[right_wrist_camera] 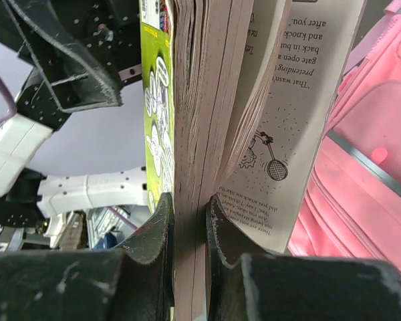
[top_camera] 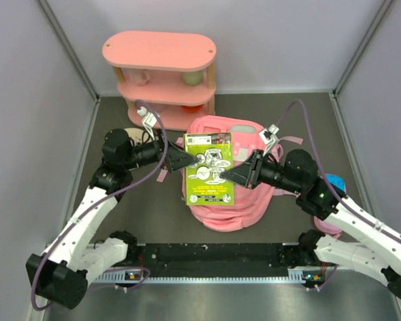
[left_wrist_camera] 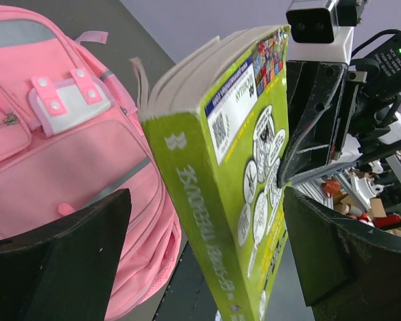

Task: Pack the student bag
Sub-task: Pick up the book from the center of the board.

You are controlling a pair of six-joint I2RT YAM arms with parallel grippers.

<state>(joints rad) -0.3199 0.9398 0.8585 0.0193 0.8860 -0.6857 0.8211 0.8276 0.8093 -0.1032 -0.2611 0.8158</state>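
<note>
While the right tool point(top_camera: 224, 175) pinches the green book point(top_camera: 207, 182) by its edge, the student bag point(top_camera: 230, 215) lies right under the book on the table point(top_camera: 154, 214); the left tool point(top_camera: 189, 159) is wide open, empty.

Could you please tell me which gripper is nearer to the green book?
Right. The right gripper is clamped on the green book; the left gripper stands open at its spine edge, not gripping.
</note>
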